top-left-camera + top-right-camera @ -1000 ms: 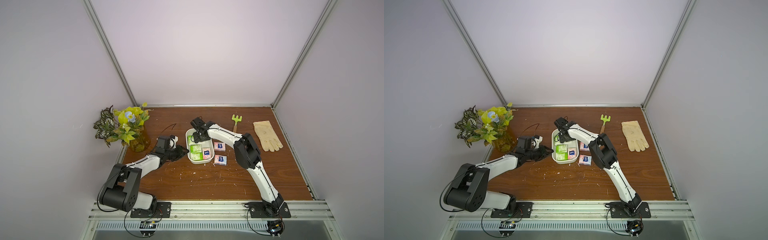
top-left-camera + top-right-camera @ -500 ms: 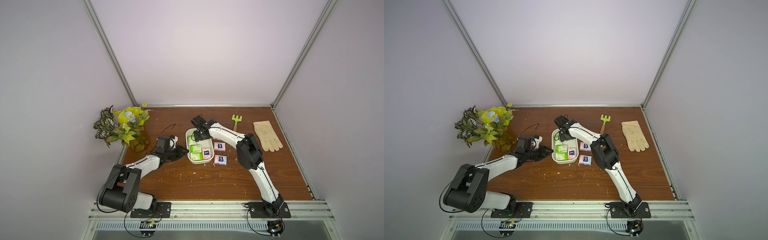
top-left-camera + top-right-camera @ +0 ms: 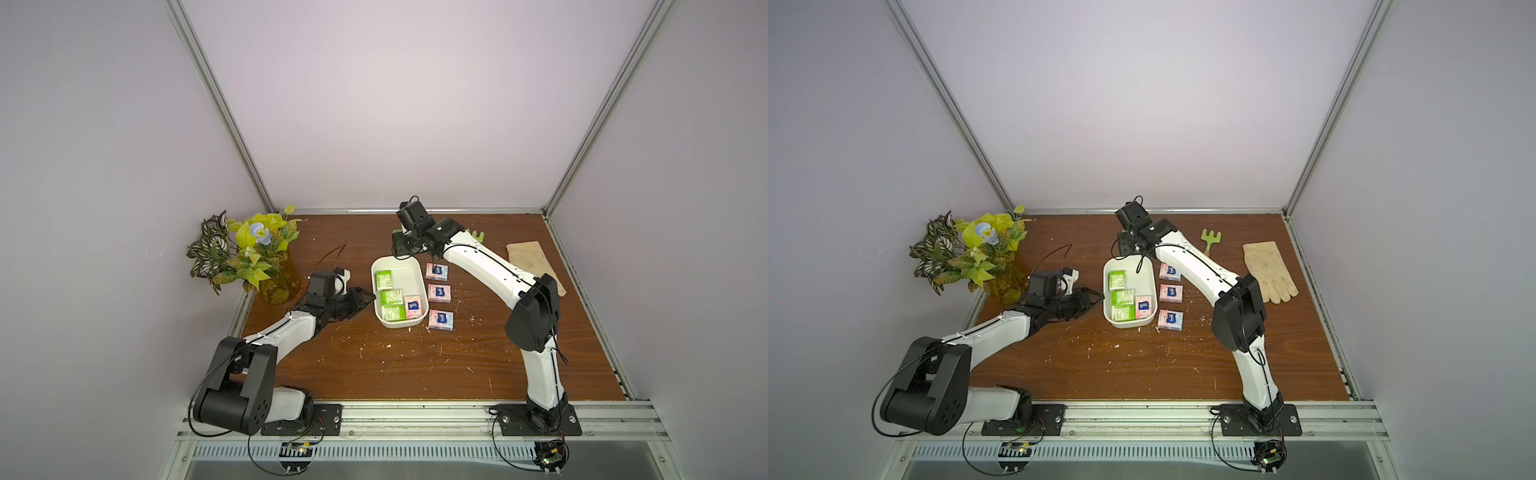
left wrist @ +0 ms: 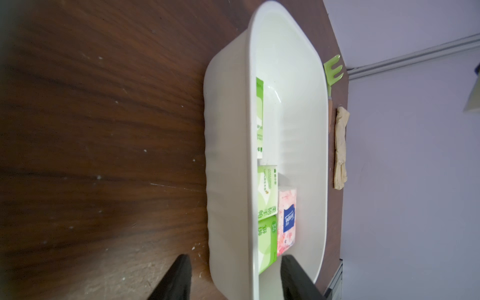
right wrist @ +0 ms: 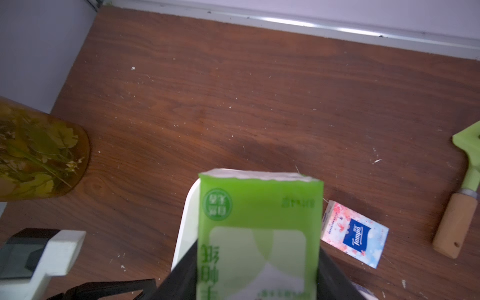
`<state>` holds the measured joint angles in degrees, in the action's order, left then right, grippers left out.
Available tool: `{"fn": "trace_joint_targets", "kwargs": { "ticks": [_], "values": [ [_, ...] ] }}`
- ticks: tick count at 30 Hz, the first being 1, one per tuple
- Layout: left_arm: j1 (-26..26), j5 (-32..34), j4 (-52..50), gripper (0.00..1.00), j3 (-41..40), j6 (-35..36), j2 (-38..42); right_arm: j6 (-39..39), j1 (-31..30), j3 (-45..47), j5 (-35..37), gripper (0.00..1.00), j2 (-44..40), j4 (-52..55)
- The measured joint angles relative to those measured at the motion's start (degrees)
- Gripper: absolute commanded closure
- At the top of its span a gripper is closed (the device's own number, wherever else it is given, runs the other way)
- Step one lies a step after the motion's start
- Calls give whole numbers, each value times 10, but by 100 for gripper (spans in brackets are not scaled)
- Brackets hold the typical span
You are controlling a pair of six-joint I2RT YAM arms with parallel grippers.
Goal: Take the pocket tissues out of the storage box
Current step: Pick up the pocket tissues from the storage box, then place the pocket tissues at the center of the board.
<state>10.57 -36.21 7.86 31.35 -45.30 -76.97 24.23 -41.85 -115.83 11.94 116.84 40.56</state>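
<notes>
holds green packet (image 5: 259, 207) over 12 o'clock end of box (image 3: 405, 272), clamped in right gripper (image 5: 257, 252) for carrying out.
spreads left gripper (image 4: 235, 270) wide, empty, astride 9 o'clock wall, letting go of box; four packets (image 3: 391, 297) inside, three pink packets (image 3: 439, 292) at 3 o'clock.

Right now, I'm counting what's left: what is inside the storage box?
Three green packets in a row, one pink packet beside them. Anything beneath them is hidden.

White shallow storage box (image 3: 405, 272) sat upright. Inside: 3 green pkts (image 3: 390, 297) flat along one long wall, 1 pink pkt (image 3: 412, 306) w/ blue label beside them. 3 more pink pkts (image 3: 439, 293) lay just outside opp. wall. 4th green pkt (image 5: 259, 220) hung over box's short end in right gripper (image 5: 257, 252).
</notes>
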Motion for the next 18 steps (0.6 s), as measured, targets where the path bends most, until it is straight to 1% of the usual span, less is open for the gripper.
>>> {"fn": "trace_joint_targets", "kwargs": {
  "ticks": [3, 8, 13, 18],
  "values": [
    [-6, 5, -8, 39, 6, 3, 12, -3, 17, 36, 0, 41, -37, 0],
    [-12, 16, -19, 33, 16, 12, 34, -6, 56, 135, 1, 41, -104, -5],
    [-20, 28, -22, 31, 17, 17, 50, -6, 87, 234, 3, 41, -167, -10],
    [-24, 35, -27, 31, 19, 21, 56, -4, 89, 325, 10, 41, -236, -17]
  ]
}}
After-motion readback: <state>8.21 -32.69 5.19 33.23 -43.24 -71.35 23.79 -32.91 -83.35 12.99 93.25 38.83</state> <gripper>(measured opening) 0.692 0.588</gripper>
